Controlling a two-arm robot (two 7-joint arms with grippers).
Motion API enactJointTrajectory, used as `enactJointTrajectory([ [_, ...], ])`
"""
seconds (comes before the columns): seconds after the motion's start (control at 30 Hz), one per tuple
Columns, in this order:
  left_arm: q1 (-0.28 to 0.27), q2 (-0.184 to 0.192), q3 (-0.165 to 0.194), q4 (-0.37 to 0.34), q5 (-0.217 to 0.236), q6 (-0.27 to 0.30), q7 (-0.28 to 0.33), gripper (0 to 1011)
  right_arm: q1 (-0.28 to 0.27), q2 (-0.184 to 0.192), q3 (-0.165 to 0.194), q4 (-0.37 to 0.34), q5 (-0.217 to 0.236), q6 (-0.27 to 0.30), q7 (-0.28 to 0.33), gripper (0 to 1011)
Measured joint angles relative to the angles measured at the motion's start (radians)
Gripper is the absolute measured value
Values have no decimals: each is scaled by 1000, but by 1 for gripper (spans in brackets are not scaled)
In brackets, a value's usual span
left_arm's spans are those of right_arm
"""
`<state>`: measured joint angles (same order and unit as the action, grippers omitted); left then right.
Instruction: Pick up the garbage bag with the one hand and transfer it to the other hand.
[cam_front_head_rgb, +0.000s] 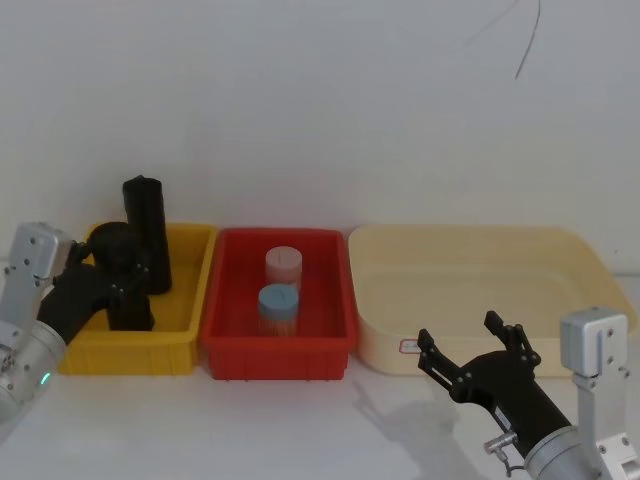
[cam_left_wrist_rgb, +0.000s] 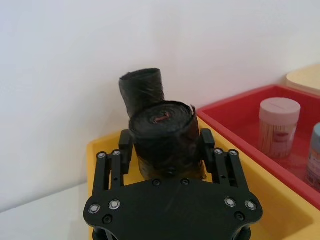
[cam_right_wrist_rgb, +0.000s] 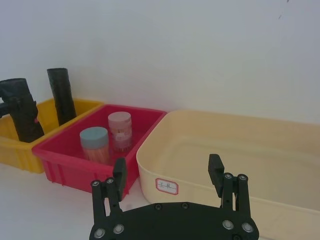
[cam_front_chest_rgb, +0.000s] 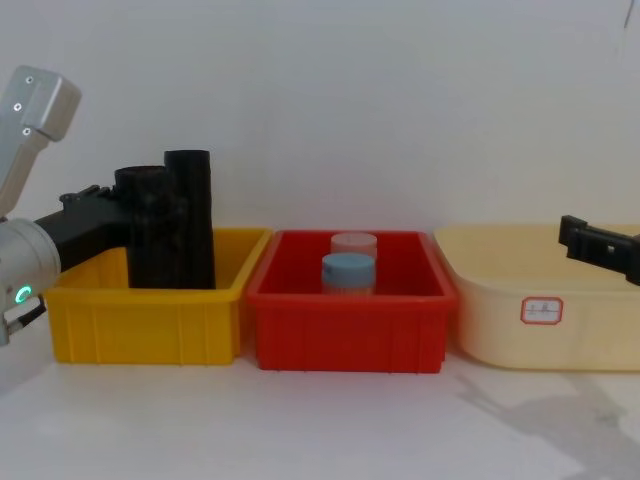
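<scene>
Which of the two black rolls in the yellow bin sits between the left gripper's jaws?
The garbage bag, the thicker, wrinkled roll, inside the left gripper. The taller smooth roll stands free behind it.

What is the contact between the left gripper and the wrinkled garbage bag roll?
Touching. In the left wrist view, the left gripper has both fingers pressed against the garbage bag.

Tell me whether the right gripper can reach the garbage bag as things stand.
Probably not. The garbage bag stands in the yellow bin, clamped by the left gripper, while the open right gripper hangs before the cream tub, with the red bin between them.
</scene>
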<state>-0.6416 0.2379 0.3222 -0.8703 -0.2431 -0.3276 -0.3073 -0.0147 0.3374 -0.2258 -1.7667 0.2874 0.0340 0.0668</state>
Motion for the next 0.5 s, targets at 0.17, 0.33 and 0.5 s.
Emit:
enactJointTrajectory([
  [0.17, 0, -5, -10, -3, -1, -6, 10, 672, 0, 0, 0, 0, 0, 0, 0, 1000],
  [0.33, 4, -8, -19, -18, -2, -10, 15, 568, 0, 0, 0, 0, 0, 0, 0, 1000],
  [0.5, 11, -10, -24, -39, -4, -12, 15, 542, 0, 0, 0, 0, 0, 0, 0, 1000],
])
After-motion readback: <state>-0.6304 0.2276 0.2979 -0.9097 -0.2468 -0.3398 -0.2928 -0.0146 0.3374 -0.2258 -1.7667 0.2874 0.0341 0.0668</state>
